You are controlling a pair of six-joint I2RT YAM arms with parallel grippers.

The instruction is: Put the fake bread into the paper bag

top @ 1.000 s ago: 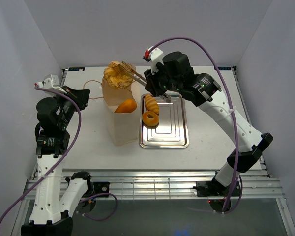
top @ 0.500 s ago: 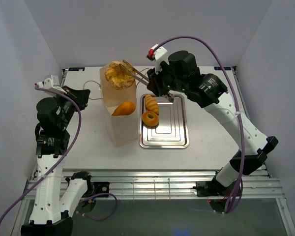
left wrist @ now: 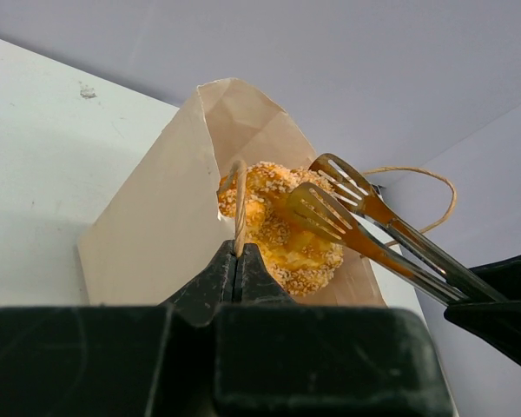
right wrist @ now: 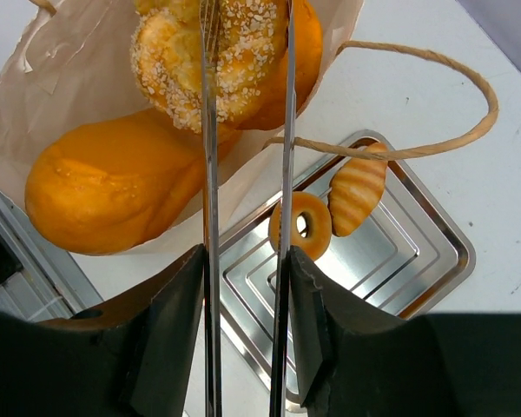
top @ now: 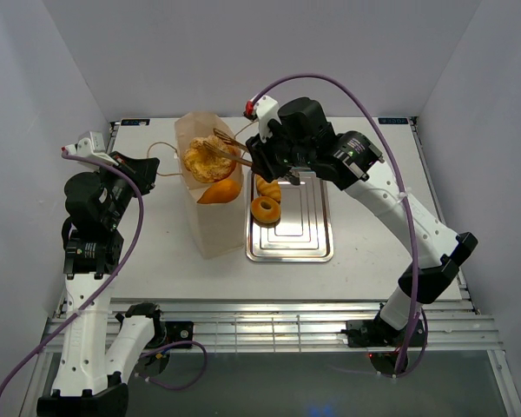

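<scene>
**Bun now down in the mouth of the bag**

A second ago the bun (top: 204, 159) hung above the top edge of the paper bag (top: 213, 228). It now sits lower, between the bag's walls, and the right arm has swung left and down with it. The left arm has not moved.

The right gripper (top: 275, 163) holds the handles of the tongs (top: 231, 142), and the tong blades are spreading apart at the bun. The tongs' long axis runs from the gripper up and left to the bag. The bag stands on the table (top: 156, 252) with its mouth upward, just left of the tray (top: 306, 239).

The baguette (right wrist: 113, 187) is already in the bag. In the right wrist view it slants from a rounded end at lower left up towards the bun (right wrist: 217, 52); how much of it the bun hides is hard to tell.

The left wrist view shows the left gripper (left wrist: 237, 259) pinched on a string handle (left wrist: 239, 201) at the bag's rim, and the slotted blades of the tongs (left wrist: 373, 228) against the seeded bun (left wrist: 282, 230).

Only the right wrist and top views show the doughnut (right wrist: 300, 226) and the ridged roll (right wrist: 358, 188) lying just beside each other on the tray (right wrist: 408, 269).
</scene>
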